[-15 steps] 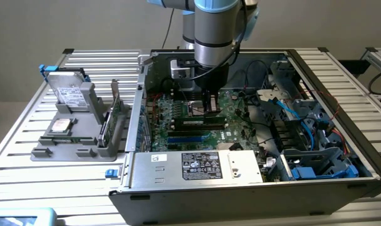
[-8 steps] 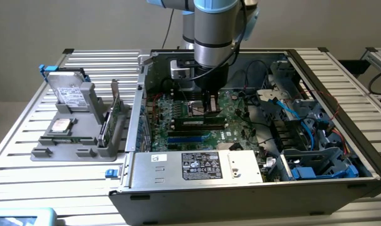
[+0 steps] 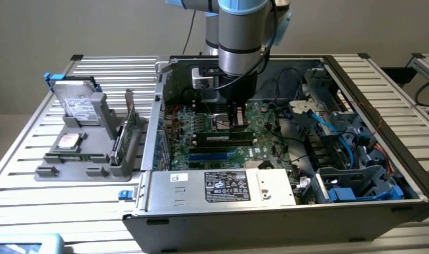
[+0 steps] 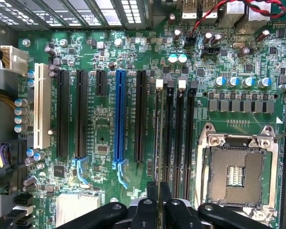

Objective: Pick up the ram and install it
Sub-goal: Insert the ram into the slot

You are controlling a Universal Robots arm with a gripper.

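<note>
Inside the open computer case point(image 3: 356, 84), my gripper point(image 3: 235, 126) reaches down over the green motherboard point(image 3: 200, 127). It is shut on the ram point(image 3: 225, 138), a long dark green stick held by its upper edge. In the exterior view the stick stands upright just above the blue and black slots. In the wrist view the ram point(image 4: 158, 143) shows edge-on as a thin line between my black fingertips point(image 4: 145, 212). It runs along the memory slot nearest the expansion slots, beside the other black memory slots point(image 4: 178, 129). Whether it is seated in the slot I cannot tell.
A grey tray point(image 3: 80, 170) at the exterior view's left holds a silver hard drive point(image 3: 80, 106), an upright green expansion card point(image 3: 126, 132) and a small chip point(image 3: 68, 142). The power supply point(image 3: 222, 188) fills the case front. Blue cables point(image 3: 324, 127) lie right. The CPU socket point(image 4: 236, 169) sits beside the memory slots.
</note>
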